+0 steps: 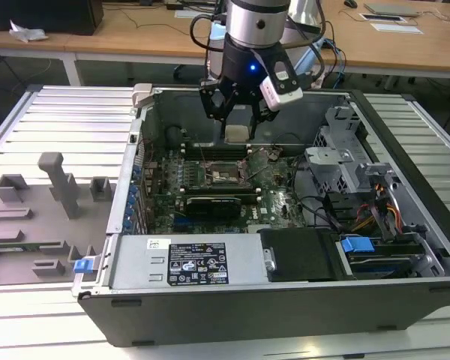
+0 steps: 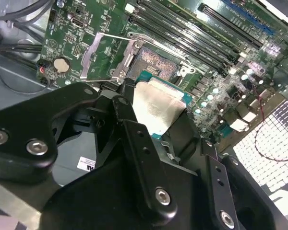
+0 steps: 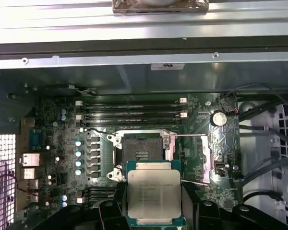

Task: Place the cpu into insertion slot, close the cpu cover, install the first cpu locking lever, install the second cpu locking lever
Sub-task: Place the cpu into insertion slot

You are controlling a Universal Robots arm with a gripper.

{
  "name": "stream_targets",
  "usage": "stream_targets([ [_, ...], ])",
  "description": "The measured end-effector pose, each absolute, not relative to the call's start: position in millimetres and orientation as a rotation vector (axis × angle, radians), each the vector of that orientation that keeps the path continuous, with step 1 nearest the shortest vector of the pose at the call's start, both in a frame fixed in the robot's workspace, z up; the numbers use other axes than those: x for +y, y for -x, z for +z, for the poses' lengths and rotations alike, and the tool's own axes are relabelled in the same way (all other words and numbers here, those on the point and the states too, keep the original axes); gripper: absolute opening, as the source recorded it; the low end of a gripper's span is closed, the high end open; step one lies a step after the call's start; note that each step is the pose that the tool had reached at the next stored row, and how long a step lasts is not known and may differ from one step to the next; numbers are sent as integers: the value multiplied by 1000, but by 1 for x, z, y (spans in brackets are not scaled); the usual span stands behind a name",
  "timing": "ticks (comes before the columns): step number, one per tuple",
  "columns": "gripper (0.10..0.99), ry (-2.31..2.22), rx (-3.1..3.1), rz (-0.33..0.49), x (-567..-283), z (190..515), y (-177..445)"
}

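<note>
My gripper is shut on the cpu and holds it in the air above the motherboard inside the open computer case. In the first wrist view the cpu lies flat, silver top facing the camera, between two black fingers. It hovers just beside the insertion slot, a dark, empty square socket. The cpu cover is swung open to one side of the socket. In the second wrist view the cpu hangs over the edge of the insertion slot, beside the open cpu cover.
Memory slots run along one side of the socket, and a long black card lies on the other. A drive cage and cables fill the case at the exterior view's right. Grey fixtures stand on the table at its left.
</note>
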State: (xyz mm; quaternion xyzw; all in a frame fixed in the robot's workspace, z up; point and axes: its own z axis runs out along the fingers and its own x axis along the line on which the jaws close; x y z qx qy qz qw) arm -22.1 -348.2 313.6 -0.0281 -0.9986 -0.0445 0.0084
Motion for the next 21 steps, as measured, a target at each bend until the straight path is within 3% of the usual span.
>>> stream_targets([
  [21,541,803,-3038,-142,-348,307,22],
])
